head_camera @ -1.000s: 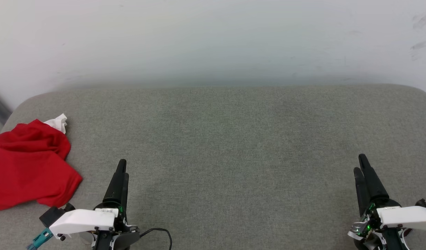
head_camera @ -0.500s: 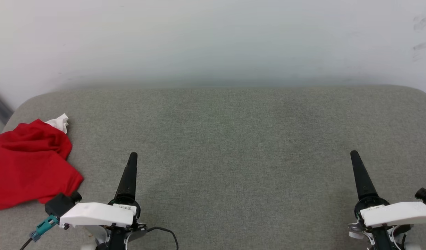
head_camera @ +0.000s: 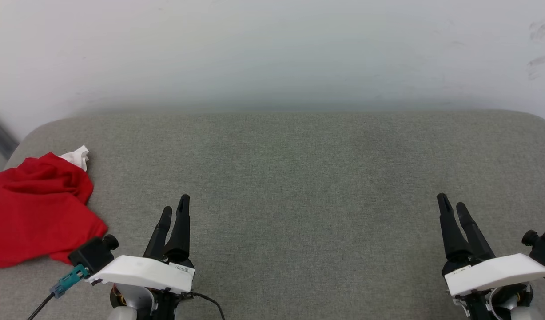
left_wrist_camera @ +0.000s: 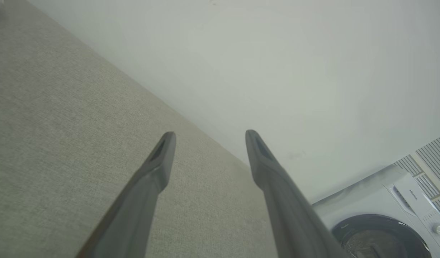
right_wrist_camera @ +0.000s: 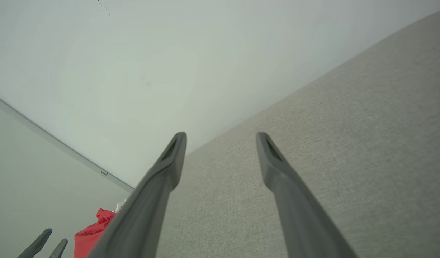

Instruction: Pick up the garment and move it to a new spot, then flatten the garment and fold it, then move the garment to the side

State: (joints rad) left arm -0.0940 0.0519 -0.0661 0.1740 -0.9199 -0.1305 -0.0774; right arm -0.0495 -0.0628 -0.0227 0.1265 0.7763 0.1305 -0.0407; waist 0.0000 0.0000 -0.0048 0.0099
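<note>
Grey upholstered surface (head_camera: 299,186), white wall (head_camera: 272,53) behind. Crumpled red garment (head_camera: 37,209) lies left of left gripper (head_camera: 175,202), not touching. Left gripper spread, empty; right gripper (head_camera: 450,200) likewise.

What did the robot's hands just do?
Both wrists rolled: the left gripper drifted a little right, the right gripper a little left, fingers now showing side by side, open. Nothing was grabbed. The garment stayed crumpled at the left of the grey cushion.

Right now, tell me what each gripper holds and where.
Nothing. The left gripper and right gripper are open, jaws empty; the red garment lies apart on the grey cushion.
</note>
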